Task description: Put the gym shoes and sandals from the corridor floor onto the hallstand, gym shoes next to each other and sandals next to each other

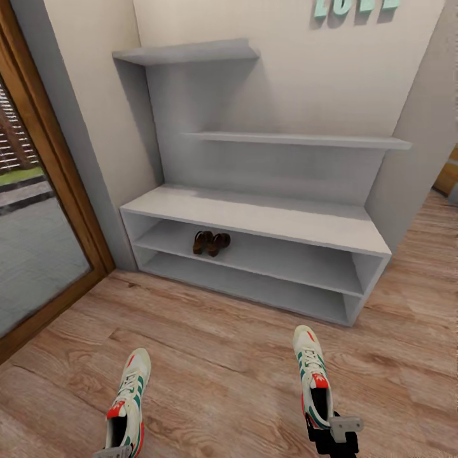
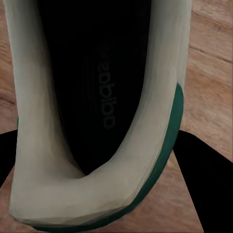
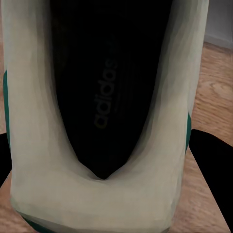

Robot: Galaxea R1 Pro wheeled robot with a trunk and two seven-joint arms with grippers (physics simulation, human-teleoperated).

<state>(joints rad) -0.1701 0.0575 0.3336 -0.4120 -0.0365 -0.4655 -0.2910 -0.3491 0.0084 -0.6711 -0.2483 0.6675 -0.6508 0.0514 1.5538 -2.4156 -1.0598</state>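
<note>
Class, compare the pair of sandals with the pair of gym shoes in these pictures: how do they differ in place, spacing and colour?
Place: the sandals sit on the rack's upper open shelf; the gym shoes are out in front of the rack, one at each end effector.
Spacing: the sandals lie side by side; the gym shoes are far apart.
Colour: the sandals are dark brown; the gym shoes are white, green and red.
Shared: each is a matching pair.

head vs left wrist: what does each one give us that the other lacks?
Head alone: the hallstand, the two sandals side by side on its upper open shelf, and the second gym shoe at the right gripper.
Left wrist alone: the left gym shoe's dark insole with mirrored lettering, heel collar close up.
Both: the left gym shoe and the wood-plank floor.
</note>
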